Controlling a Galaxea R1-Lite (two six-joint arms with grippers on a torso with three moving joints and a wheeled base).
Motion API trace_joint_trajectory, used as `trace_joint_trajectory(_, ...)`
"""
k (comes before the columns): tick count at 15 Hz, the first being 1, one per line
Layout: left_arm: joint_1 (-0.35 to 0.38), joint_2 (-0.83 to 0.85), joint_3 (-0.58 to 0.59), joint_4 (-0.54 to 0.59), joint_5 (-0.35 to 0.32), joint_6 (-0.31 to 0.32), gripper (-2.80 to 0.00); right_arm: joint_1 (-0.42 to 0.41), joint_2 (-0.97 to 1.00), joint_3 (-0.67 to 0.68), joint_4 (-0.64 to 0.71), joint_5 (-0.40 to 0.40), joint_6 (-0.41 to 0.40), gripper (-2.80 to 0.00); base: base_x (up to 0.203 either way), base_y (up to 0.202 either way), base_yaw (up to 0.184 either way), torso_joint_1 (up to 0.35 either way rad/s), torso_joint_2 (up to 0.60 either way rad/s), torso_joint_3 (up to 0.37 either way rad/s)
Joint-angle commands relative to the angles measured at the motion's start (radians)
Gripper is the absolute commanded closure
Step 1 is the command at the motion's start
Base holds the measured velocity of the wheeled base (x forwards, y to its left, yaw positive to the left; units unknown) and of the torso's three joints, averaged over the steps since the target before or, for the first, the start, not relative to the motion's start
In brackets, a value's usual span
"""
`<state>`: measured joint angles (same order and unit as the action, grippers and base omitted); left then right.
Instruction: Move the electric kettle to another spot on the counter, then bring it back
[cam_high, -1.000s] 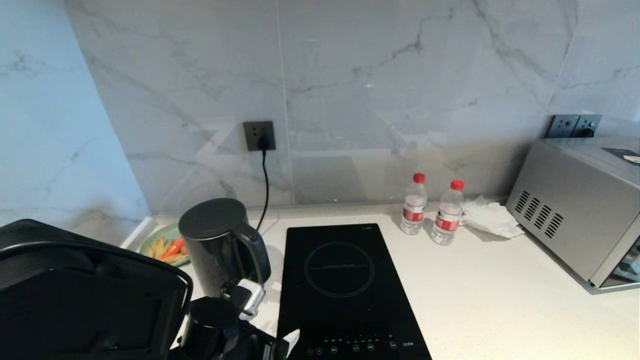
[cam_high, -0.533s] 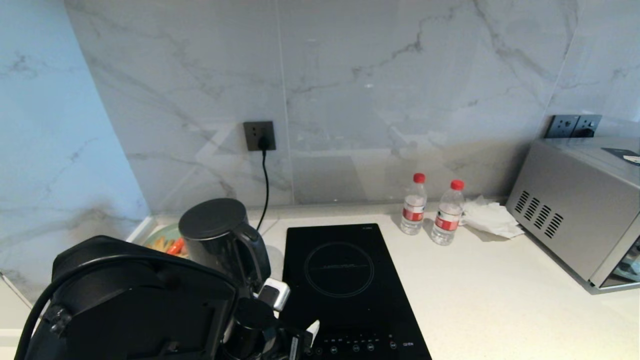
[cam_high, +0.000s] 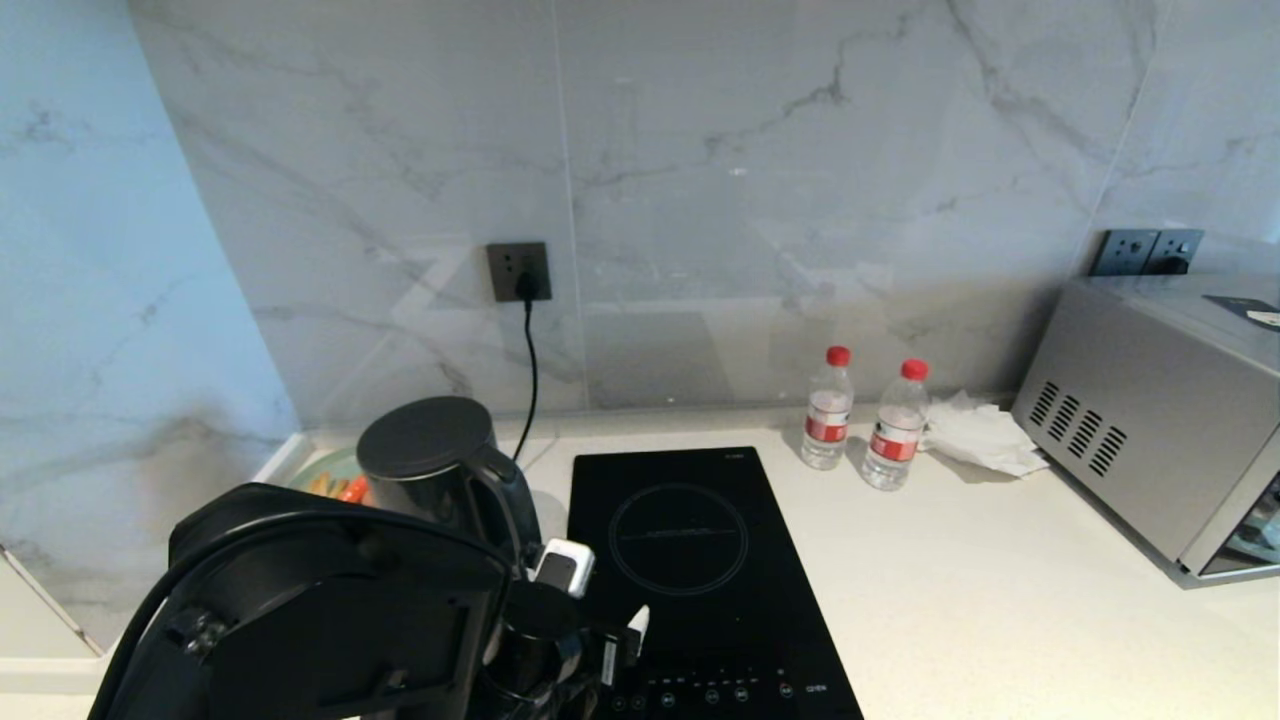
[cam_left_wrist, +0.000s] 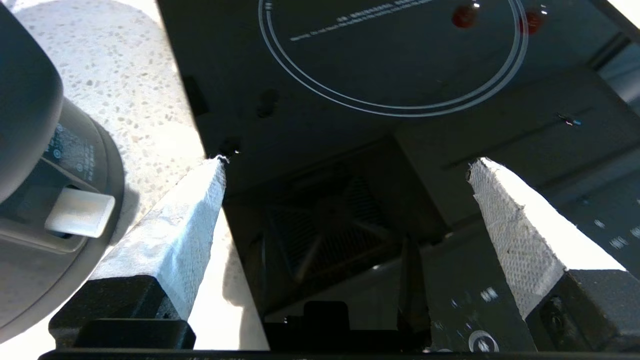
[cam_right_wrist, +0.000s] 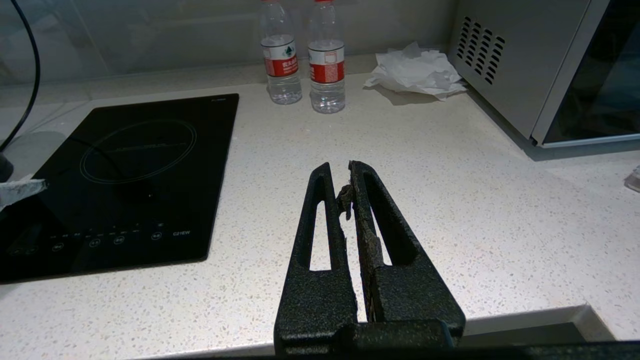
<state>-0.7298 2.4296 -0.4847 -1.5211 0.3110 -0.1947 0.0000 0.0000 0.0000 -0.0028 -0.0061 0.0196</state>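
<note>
The electric kettle (cam_high: 430, 480), glossy black with a flat grey lid and a loop handle, stands at the back left of the counter (cam_high: 1000, 600), left of the hob. My left gripper (cam_high: 600, 597) is open and empty, just right of the handle and clear of it. In the left wrist view the white-padded fingers (cam_left_wrist: 170, 235) straddle the hob's left edge, and the kettle (cam_left_wrist: 30, 110) shows at the side. My right gripper (cam_right_wrist: 340, 172) is shut and empty above the counter (cam_right_wrist: 450, 175) near its front edge, and it is out of the head view.
A black induction hob (cam_high: 690, 560) lies mid-counter. Two red-capped water bottles (cam_high: 828, 408) and crumpled paper (cam_high: 985, 435) are at the back. A silver oven (cam_high: 1160, 420) stands at the right. A plate of food (cam_high: 335, 480) sits behind the kettle, whose cord runs to a wall socket (cam_high: 519, 271).
My left arm has swung right and farther from me. Its open gripper has moved from in front of the kettle handle to the hob's left edge. The kettle has not moved.
</note>
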Motion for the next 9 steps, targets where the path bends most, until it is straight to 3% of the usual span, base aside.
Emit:
trace_joint_trajectory(1, 0.008, 0.009, -0.008, -0.009, 0.023, -0.002, -2.80, 0.000, 0.000, 0.000, 0.000, 0.000, 0.000, 0.00, 0.000, 0.000, 0.000, 0.000, 0.00, 0.000)
trace_joint_trajectory(9, 0.062, 0.012, -0.009, -0.009, 0.030, -0.005, -2.80, 0.000, 0.000, 0.000, 0.000, 0.000, 0.000, 0.00, 0.000, 0.000, 0.000, 0.000, 0.00, 0.000)
